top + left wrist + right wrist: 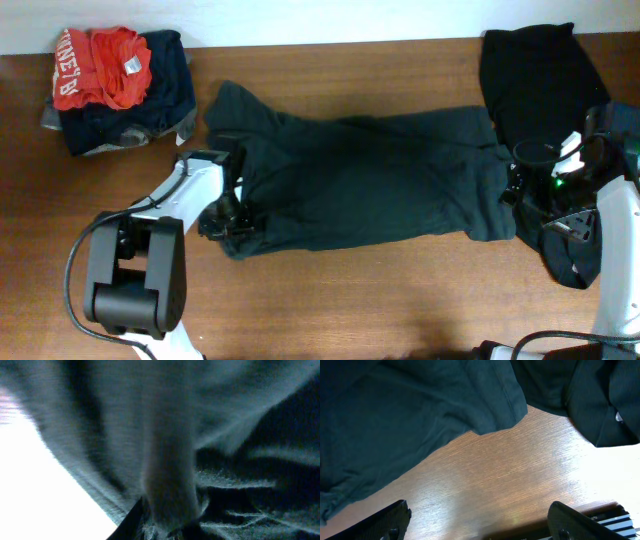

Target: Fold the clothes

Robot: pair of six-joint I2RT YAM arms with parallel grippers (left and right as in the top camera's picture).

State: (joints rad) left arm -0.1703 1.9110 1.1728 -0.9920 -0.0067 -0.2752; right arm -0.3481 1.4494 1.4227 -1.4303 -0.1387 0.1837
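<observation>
A large dark teal garment (370,180) of the clothes lies spread flat across the middle of the table. My left gripper (228,222) sits on its lower left corner. In the left wrist view the cloth (175,435) fills the frame, and a ridge of it runs down into the left gripper (167,527), which is pinched on it. My right gripper (516,188) hovers at the garment's right end. It stands open (480,520) over bare wood, its fingers (390,520) holding nothing, with the garment's hem (395,420) just ahead.
A black garment (535,70) lies at the back right, runs under the right arm and shows in the right wrist view (600,400). A pile of red (105,65), navy (165,85) and grey (100,145) clothes sits at the back left. Brown table (350,300).
</observation>
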